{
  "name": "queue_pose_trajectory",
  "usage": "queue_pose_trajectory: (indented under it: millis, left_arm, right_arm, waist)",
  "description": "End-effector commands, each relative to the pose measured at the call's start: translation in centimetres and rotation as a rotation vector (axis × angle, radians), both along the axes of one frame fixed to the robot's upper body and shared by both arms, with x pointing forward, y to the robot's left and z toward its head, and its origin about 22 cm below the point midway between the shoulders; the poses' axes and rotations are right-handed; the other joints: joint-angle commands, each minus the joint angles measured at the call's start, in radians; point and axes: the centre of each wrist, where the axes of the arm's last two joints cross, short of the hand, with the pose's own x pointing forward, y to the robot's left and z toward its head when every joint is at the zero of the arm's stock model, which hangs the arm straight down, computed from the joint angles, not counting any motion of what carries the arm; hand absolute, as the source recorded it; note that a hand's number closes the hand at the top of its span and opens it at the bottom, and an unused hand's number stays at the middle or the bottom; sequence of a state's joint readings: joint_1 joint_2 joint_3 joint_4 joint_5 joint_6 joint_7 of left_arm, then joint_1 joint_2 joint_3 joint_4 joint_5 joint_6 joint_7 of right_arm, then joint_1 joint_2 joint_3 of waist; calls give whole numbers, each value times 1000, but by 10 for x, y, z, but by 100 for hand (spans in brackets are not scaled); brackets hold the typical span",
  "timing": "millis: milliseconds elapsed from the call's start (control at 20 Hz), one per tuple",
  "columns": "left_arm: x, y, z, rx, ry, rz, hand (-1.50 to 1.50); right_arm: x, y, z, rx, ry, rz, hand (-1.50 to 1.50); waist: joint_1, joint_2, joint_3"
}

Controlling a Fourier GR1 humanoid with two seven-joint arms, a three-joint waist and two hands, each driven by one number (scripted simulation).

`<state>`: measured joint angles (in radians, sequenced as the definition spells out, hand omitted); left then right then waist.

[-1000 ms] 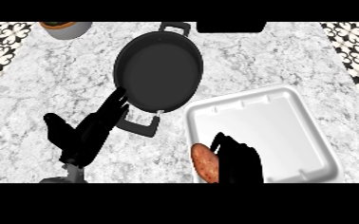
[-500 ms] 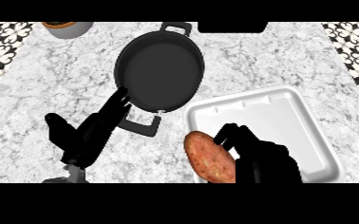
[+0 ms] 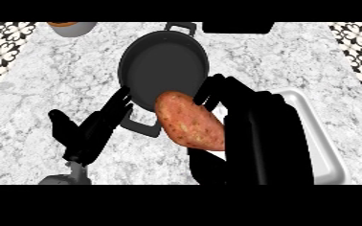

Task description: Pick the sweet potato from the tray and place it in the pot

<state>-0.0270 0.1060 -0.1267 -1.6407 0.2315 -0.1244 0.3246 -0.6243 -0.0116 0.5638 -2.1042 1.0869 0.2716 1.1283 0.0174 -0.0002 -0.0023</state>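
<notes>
R hand (image 3: 258, 124) fingers grasp potato (image 3: 189, 121) over pot (image 3: 164, 67) near rim; L hand (image 3: 92, 129) fingers released by pot's handle.

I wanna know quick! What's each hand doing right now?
Left hand: open, fingers straight, beside the pot.
Right hand: shut on the sweet potato, at the pot's near rim.
</notes>
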Motion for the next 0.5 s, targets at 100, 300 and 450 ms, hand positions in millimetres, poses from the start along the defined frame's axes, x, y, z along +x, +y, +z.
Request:
queue_pose_trajectory:
  millis: [100,300,450]
  left_arm:
    - [2,9,-8,9,2,4,0]
    - [9,6,2,8,-3,-8,0]
    - [-2,5,8,6,-11,-4,0]
  right_arm:
    - [35,19,41,80,108,-81,150]
    - [89,29,43,63,141,-69,150]
    - [112,44,52,59,150,-49,150]
  waist:
    - [3,0,0]
    - [4,3,1]
    - [14,2,1]
